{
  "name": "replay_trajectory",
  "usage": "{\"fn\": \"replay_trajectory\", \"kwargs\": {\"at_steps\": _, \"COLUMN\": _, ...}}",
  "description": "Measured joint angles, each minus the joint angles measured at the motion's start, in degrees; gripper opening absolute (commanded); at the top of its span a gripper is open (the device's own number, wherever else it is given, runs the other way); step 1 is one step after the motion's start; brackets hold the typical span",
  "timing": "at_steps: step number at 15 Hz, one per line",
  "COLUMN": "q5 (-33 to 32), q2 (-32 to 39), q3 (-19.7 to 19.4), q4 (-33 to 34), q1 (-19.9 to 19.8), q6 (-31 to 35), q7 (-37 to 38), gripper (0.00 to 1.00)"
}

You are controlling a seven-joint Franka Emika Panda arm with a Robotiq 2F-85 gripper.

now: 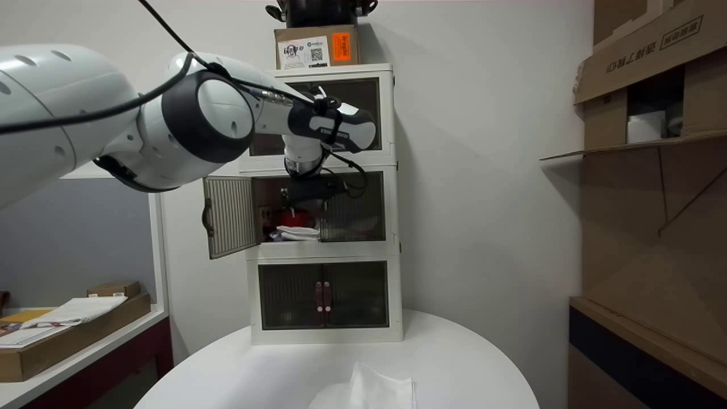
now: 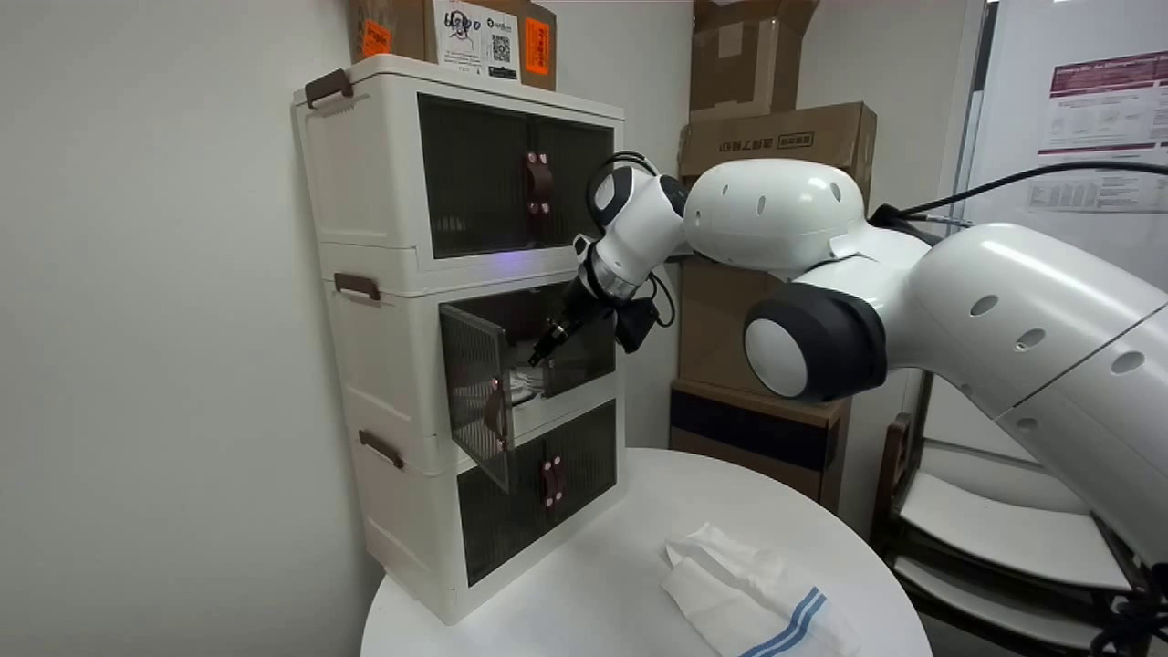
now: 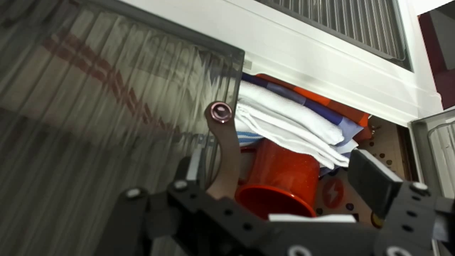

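My gripper (image 3: 281,170) is open and holds nothing. In both exterior views it (image 1: 306,197) (image 2: 542,350) is at the middle compartment of the white cabinet (image 1: 324,250). A red mug (image 3: 284,165) appears between the fingers in the wrist view, mouth toward the picture's bottom. Folded white towels (image 3: 289,119) lie against the mug, over purple and orange items (image 3: 320,103). One ribbed door (image 1: 232,216) stands open. The other door (image 3: 106,106) is closed; its brown handle (image 3: 227,153) appears beside one finger. I cannot tell whether they touch.
A white cloth with blue stripes (image 2: 753,593) lies on the round white table (image 2: 584,593). The cabinet's lower doors (image 1: 324,295) and upper doors (image 2: 484,173) are closed. Cardboard boxes (image 1: 642,216) are stacked beyond the table. A box (image 1: 318,48) and black pot (image 1: 321,12) top the cabinet.
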Motion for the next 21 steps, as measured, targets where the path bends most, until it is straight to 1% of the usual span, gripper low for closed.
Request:
{"fn": "replay_trajectory", "kwargs": {"at_steps": 4, "q5": 0.1, "q2": 0.0, "q3": -0.3, "q4": -0.2, "q1": 0.0, "q6": -0.2, "q7": -0.1, "gripper": 1.0}}
{"fn": "replay_trajectory", "kwargs": {"at_steps": 7, "q5": 0.1, "q2": -0.4, "q3": -2.4, "q4": -1.3, "q1": -0.2, "q6": 0.4, "q7": -0.5, "gripper": 1.0}}
{"fn": "replay_trajectory", "kwargs": {"at_steps": 9, "q5": 0.0, "q2": -0.8, "q3": -3.6, "q4": -1.8, "q1": -1.3, "q6": 3.2, "q7": -1.5, "gripper": 1.0}}
{"fn": "replay_trajectory", "kwargs": {"at_steps": 10, "q5": -2.6, "q2": -1.9, "q3": -1.6, "q4": -3.5, "q1": -2.6, "q6": 3.3, "q7": -2.7, "gripper": 1.0}}
{"fn": "replay_trajectory", "kwargs": {"at_steps": 11, "q5": -6.5, "q2": -3.2, "q3": 2.6, "q4": -6.4, "q1": -4.6, "q6": 3.1, "q7": -4.9, "gripper": 1.0}}
{"fn": "replay_trajectory", "kwargs": {"at_steps": 12, "q5": -6.3, "q2": -4.0, "q3": 4.5, "q4": -9.4, "q1": -6.2, "q6": 3.0, "q7": -8.5, "gripper": 1.0}}
{"fn": "replay_trajectory", "kwargs": {"at_steps": 13, "q5": -5.7, "q2": -4.5, "q3": 5.0, "q4": -12.5, "q1": -7.5, "q6": 2.9, "q7": -12.8, "gripper": 1.0}}
{"fn": "replay_trajectory", "kwargs": {"at_steps": 15, "q5": -5.1, "q2": -5.0, "q3": 4.6, "q4": -18.3, "q1": -9.6, "q6": 2.8, "q7": -20.7, "gripper": 1.0}}
{"fn": "replay_trajectory", "kwargs": {"at_steps": 16, "q5": -5.0, "q2": -5.3, "q3": 3.7, "q4": -21.1, "q1": -10.4, "q6": 2.7, "q7": -24.5, "gripper": 1.0}}
{"fn": "replay_trajectory", "kwargs": {"at_steps": 18, "q5": -4.8, "q2": -6.6, "q3": -0.3, "q4": -26.7, "q1": -10.8, "q6": 2.7, "q7": -32.5, "gripper": 1.0}}
{"fn": "replay_trajectory", "kwargs": {"at_steps": 20, "q5": -4.6, "q2": -9.3, "q3": -6.8, "q4": -31.2, "q1": -10.1, "q6": 2.7, "q7": -39.5, "gripper": 1.0}}
{"fn": "replay_trajectory", "kwargs": {"at_steps": 21, "q5": -4.5, "q2": -10.8, "q3": -10.4, "q4": -31.9, "q1": -9.8, "q6": 2.7, "q7": -42.1, "gripper": 1.0}}
